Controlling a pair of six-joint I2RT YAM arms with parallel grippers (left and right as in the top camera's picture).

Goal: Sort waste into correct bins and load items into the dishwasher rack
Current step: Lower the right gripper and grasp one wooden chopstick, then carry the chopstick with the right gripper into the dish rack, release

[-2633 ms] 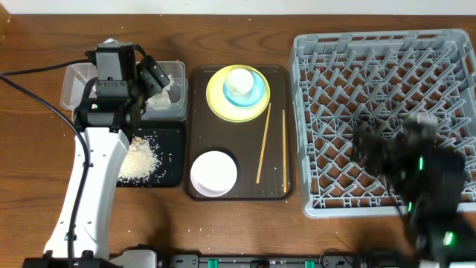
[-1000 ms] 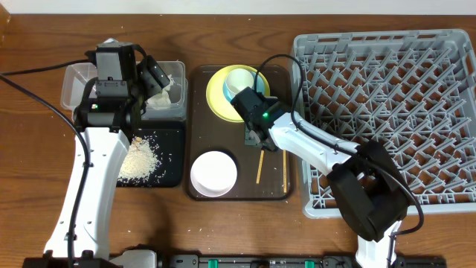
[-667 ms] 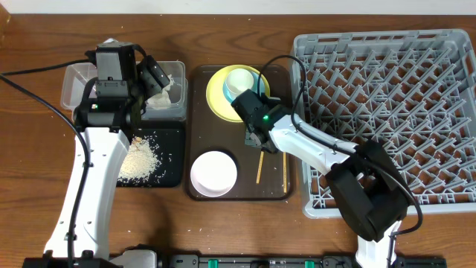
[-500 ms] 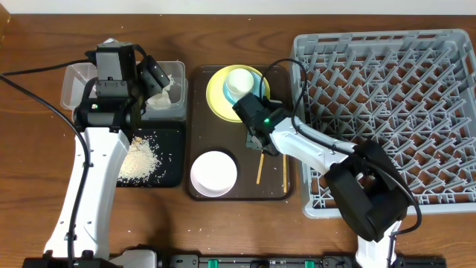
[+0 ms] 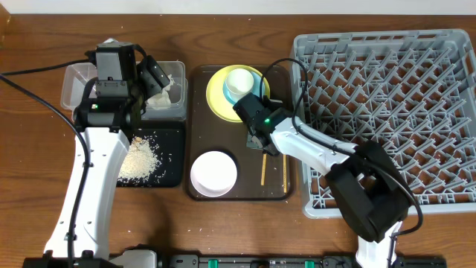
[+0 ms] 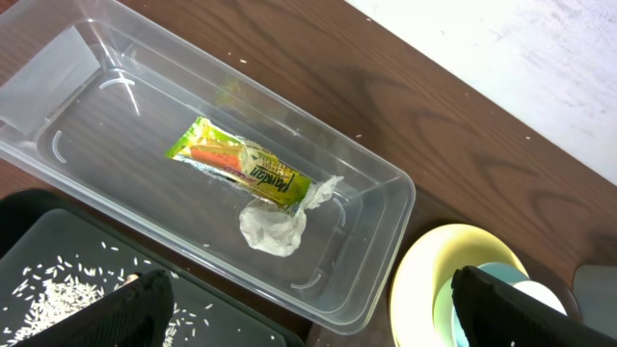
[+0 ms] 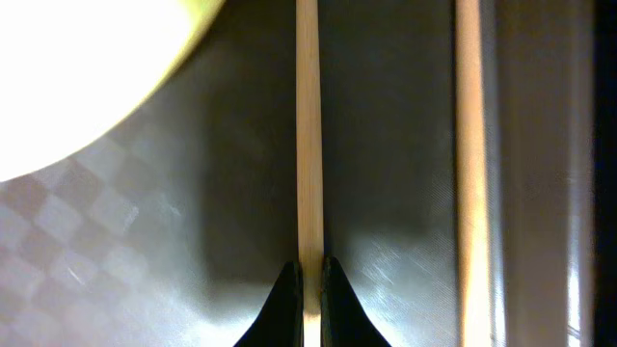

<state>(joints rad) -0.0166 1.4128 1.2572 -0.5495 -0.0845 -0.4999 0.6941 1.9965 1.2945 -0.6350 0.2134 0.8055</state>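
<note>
My right gripper [image 5: 260,144] [image 7: 308,275] is down on the brown serving tray [image 5: 223,138], shut on one wooden chopstick [image 7: 308,145] [image 5: 262,170]. The other chopstick [image 7: 469,145] [image 5: 283,160] lies parallel just to its right. A yellow plate [image 5: 216,100] at the tray's far end carries a light blue bowl [image 5: 257,89] with a white cup [image 5: 238,80] in it. A white bowl [image 5: 214,173] sits at the tray's near end. My left gripper [image 6: 308,313] hangs open over the clear tub [image 6: 386,202], which holds the wrapper [image 6: 241,166] and tissue [image 6: 273,229].
The grey dishwasher rack [image 5: 387,119] fills the right side of the table, right next to the brown tray. A black tray [image 5: 169,160] with scattered rice [image 5: 140,158] lies in front of the clear tub [image 5: 74,82]. A black cable runs off to the left.
My right gripper's jaws have shut on the chopstick. The chopstick's near end has swung slightly right, so it lies straighter. The left arm has not moved.
</note>
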